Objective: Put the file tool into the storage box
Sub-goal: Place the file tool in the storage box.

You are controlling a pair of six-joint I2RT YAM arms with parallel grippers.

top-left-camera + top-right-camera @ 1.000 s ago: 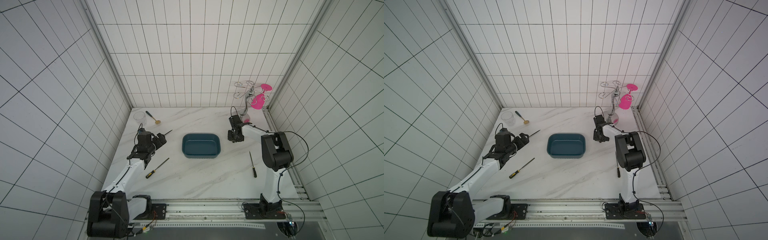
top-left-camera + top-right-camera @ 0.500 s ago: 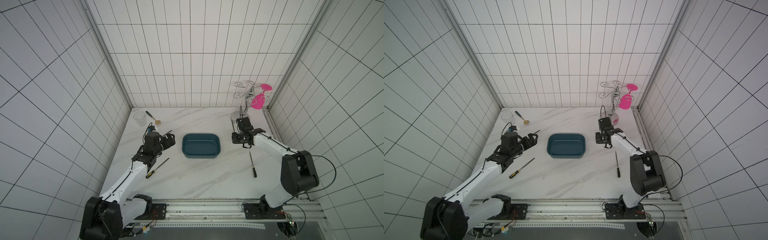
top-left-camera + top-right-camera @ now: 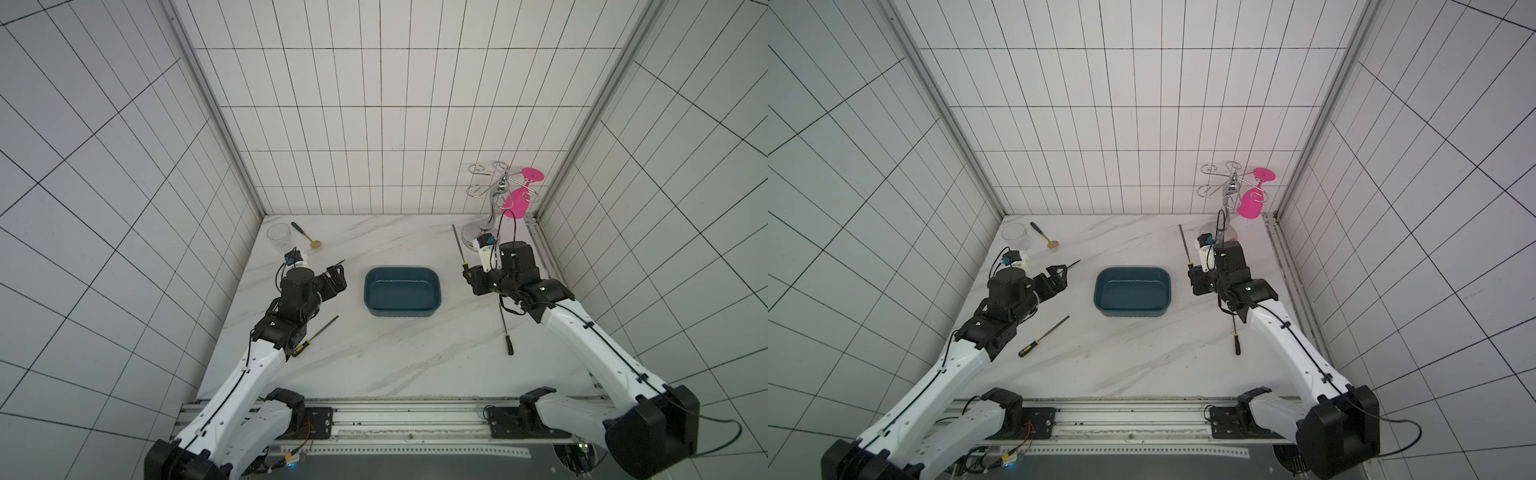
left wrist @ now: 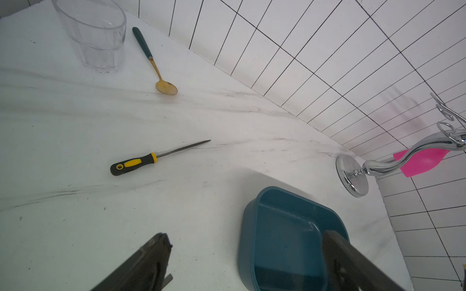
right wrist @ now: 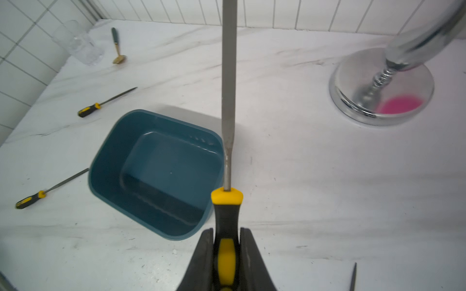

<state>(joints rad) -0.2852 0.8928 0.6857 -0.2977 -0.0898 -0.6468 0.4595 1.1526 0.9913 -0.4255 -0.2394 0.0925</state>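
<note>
While right tool (image 5: 227, 234) is clamping the yellow-handled grey steel file (image 5: 229, 100) for lowering into the shallow teal plastic box (image 5: 106, 171) centre-left, left tool (image 3: 336, 277) is hovering, jaws spread.

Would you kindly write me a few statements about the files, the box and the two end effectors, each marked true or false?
1. The right end effector is shut on a file's handle. True.
2. The storage box already holds a file. False: it is empty.
3. The left end effector is open and holds nothing. True.
4. The pink glass stands upright. False: it hangs upside down from the chrome rack.
5. The spoon lies inside the clear glass. False: it lies beside it on the table.
</note>
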